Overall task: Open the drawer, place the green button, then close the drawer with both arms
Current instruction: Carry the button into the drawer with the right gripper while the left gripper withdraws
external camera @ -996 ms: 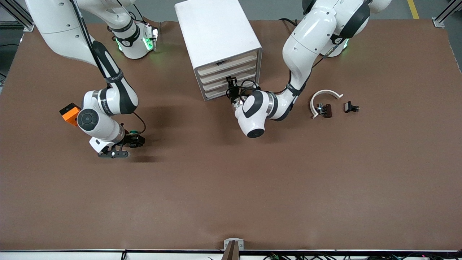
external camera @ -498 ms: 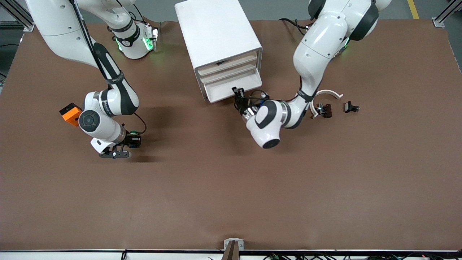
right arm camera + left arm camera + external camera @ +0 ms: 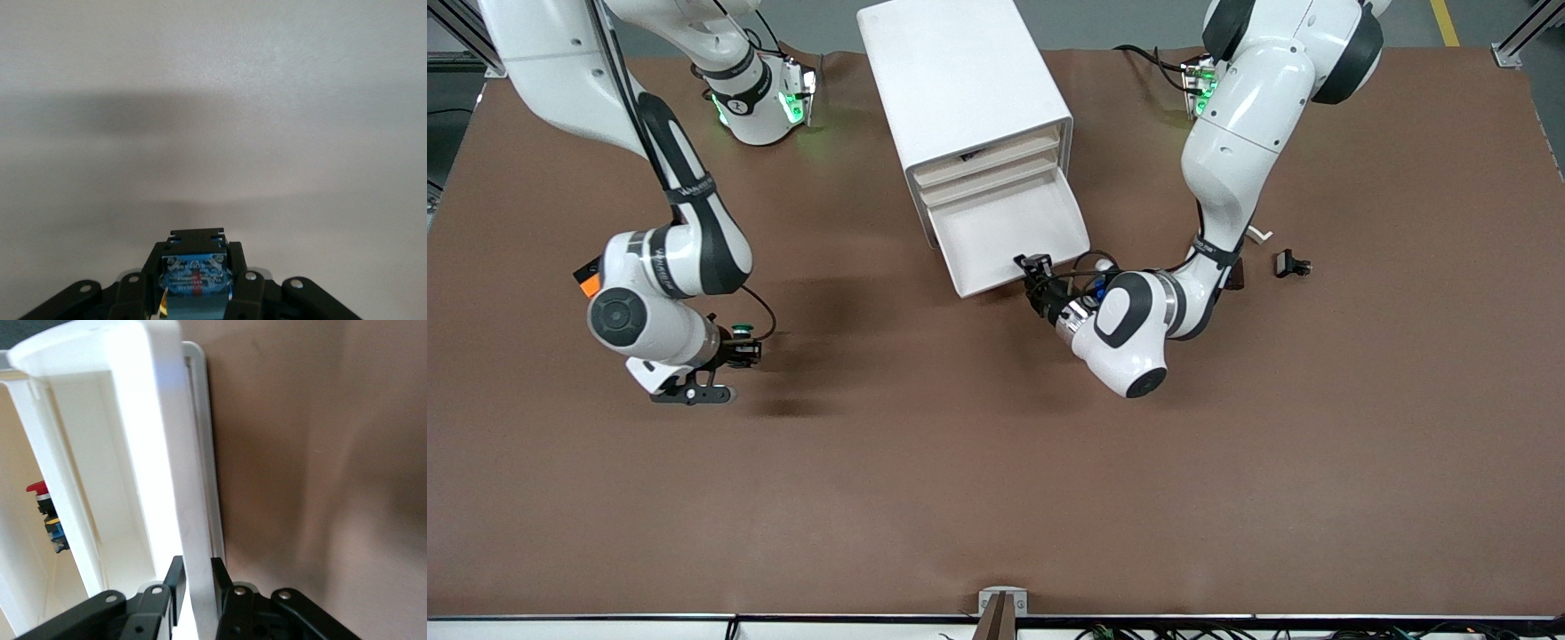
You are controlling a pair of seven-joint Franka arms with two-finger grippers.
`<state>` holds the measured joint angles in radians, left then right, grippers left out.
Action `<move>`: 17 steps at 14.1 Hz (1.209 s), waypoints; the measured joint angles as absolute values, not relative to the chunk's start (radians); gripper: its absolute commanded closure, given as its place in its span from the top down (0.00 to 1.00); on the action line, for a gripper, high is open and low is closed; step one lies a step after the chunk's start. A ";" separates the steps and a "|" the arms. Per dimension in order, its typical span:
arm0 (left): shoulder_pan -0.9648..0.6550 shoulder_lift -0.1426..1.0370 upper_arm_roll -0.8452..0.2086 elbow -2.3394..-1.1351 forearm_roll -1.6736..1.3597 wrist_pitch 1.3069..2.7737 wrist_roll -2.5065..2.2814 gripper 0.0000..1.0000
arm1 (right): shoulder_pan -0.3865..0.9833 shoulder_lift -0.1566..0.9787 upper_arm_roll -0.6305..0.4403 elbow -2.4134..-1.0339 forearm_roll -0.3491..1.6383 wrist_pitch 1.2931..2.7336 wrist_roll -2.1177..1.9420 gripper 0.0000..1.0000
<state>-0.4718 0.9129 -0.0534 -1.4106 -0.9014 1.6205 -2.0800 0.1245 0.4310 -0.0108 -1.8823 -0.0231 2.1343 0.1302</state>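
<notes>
The drawer (image 3: pixel 996 233), a shallow white tray, stands pulled well out of the white cabinet (image 3: pixel 960 80), third from its top. My left gripper (image 3: pixel 1035 267) is at the drawer's front edge. In the left wrist view, the left gripper (image 3: pixel 197 577) has its fingers close on either side of the drawer's front wall (image 3: pixel 160 453). My right gripper (image 3: pixel 744 349) is over the table toward the right arm's end. It is shut on the button (image 3: pixel 740 331), whose green cap points up. The right wrist view shows the button's bluish base (image 3: pixel 195 280) clamped between the fingers.
An orange block (image 3: pixel 589 284) lies mostly hidden by the right arm. A black clip (image 3: pixel 1291 263) and a white arc (image 3: pixel 1259 234) lie toward the left arm's end. A red-capped part (image 3: pixel 39 491) shows past the tray's wall in the left wrist view.
The left gripper has pulled the drawer far out, toward the front camera. The right gripper has shut on the button and shifted a little toward the right arm's end.
</notes>
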 measured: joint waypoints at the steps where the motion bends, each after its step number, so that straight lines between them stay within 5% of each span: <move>1: -0.463 0.913 -0.052 -1.409 -0.901 1.629 -2.058 1.00 | 0.127 0.417 -0.009 -1.823 -0.023 2.036 0.131 0.09; 8: -0.428 0.912 -0.045 -1.341 -0.869 1.633 -2.030 1.00 | 0.298 0.369 0.007 -1.611 -0.021 1.703 0.482 0.09; 17: -0.415 0.873 0.156 -1.236 -0.618 1.635 -1.915 1.00 | 0.719 0.374 0.013 -1.609 -0.020 1.769 1.271 0.06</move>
